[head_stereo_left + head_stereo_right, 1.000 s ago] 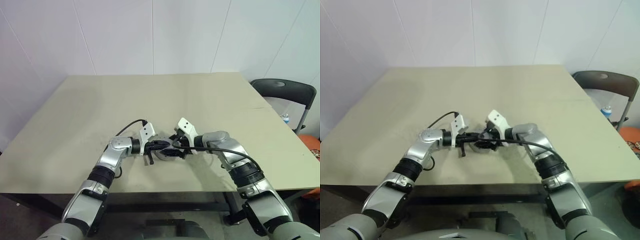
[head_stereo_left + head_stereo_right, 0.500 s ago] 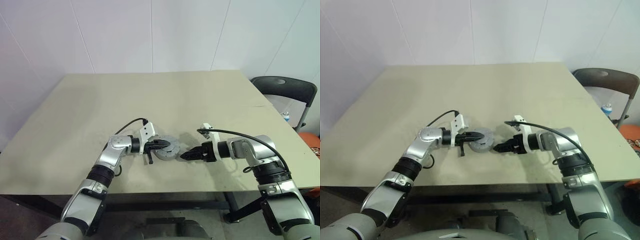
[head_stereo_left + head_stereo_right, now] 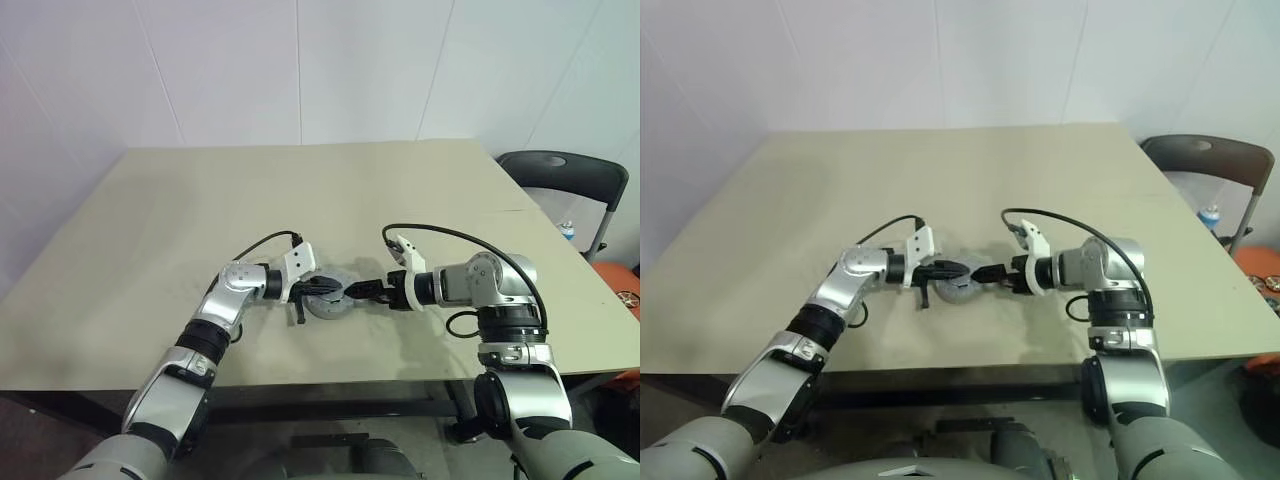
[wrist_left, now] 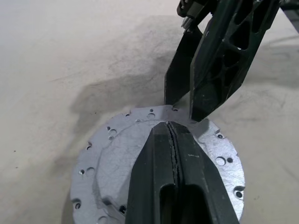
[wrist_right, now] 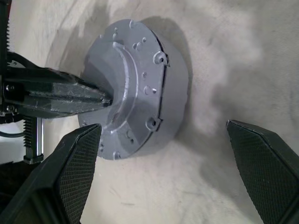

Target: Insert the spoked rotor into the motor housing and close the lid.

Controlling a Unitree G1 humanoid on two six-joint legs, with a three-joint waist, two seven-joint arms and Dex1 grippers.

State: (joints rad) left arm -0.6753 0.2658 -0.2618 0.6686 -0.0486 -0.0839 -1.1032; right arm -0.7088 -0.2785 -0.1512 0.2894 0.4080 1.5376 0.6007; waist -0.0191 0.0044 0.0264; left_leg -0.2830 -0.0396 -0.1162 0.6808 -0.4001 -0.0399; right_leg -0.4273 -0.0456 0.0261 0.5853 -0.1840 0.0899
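Left wrist view, lid (image 4: pixel 117 154) (drilled holes, unlettered), shut left fingers (image 4: pixel 175 158) on top

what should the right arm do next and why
Probably bring the right gripper in to straddle the grey lid and press it flush. Its jaws stand wide open beside the closed disc, while the shut left gripper rests on top, steadying it.
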